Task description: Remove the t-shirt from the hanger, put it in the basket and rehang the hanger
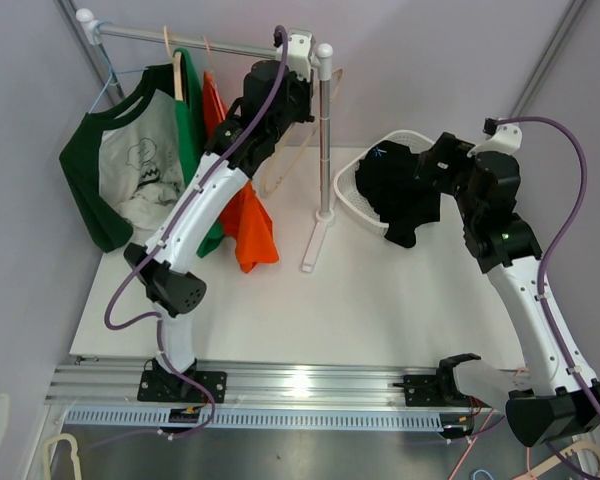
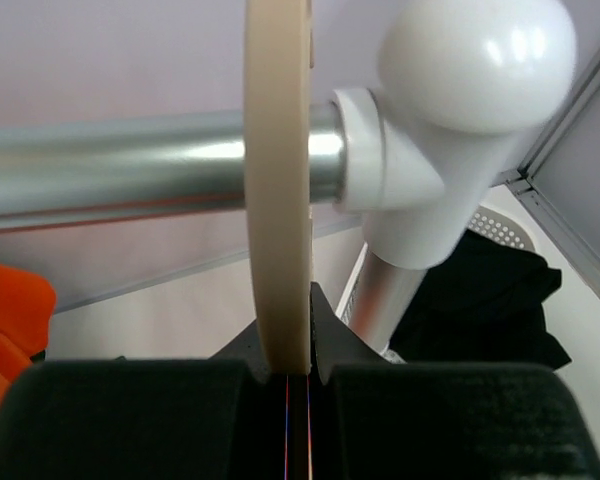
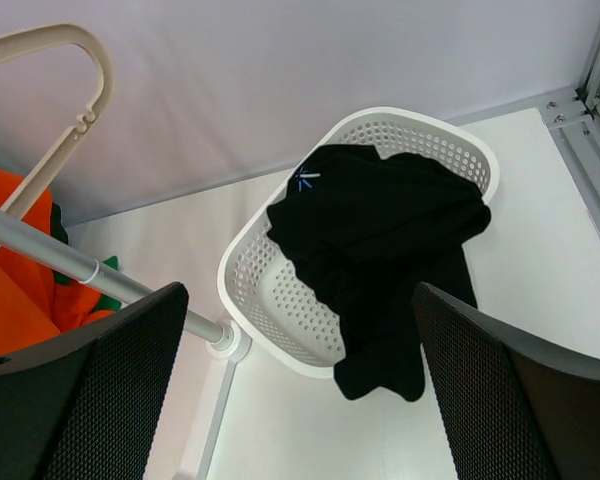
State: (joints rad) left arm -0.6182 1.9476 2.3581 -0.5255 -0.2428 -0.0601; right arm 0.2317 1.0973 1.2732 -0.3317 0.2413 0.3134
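A black t-shirt (image 1: 400, 190) lies off its hanger, draped in and over the white basket (image 1: 345, 195); it also shows in the right wrist view (image 3: 380, 230) and the left wrist view (image 2: 480, 300). My left gripper (image 1: 298, 75) is up at the right end of the rack rail (image 2: 110, 165). It (image 2: 290, 330) is shut on the hook of a bare cream hanger (image 2: 278, 200), which sits over the rail beside the white end ball (image 2: 475, 60). The hanger body (image 1: 292, 160) hangs behind the left arm. My right gripper (image 1: 435, 165) is open and empty above the basket (image 3: 280, 310), fingers (image 3: 80, 390) wide apart.
A green-and-grey raglan shirt (image 1: 120, 170), a green shirt (image 1: 192, 110) and an orange shirt (image 1: 250, 225) hang on the rail's left part. The rack's post (image 1: 325, 140) and foot (image 1: 315, 245) stand between the arms. The grey wall is close behind.
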